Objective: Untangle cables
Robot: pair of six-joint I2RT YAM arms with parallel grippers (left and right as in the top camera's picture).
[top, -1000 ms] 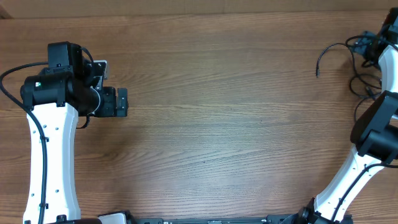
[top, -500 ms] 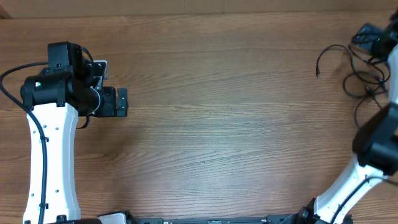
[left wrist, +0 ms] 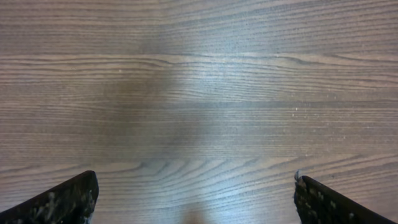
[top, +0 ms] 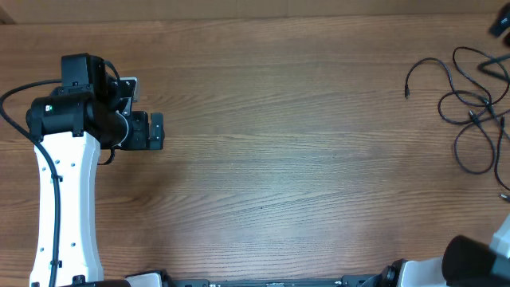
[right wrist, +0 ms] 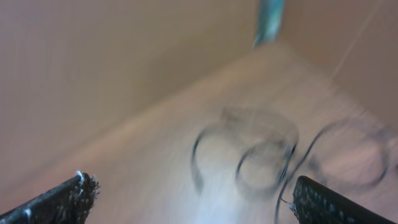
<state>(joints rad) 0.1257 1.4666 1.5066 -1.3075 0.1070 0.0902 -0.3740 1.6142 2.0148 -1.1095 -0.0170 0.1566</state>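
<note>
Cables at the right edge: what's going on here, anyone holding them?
Nobody is holding them. The cables lie in loose, overlapping loops at the right edge of the table, not yet separated. The right gripper is open and empty, and the loops show blurred ahead of it in its own view. The left gripper is open too, over bare wood on the far left, well away from the cables.

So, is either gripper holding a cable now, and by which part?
Nothing is held: left gripper and right gripper are open and empty; the cables lie on the table.
</note>
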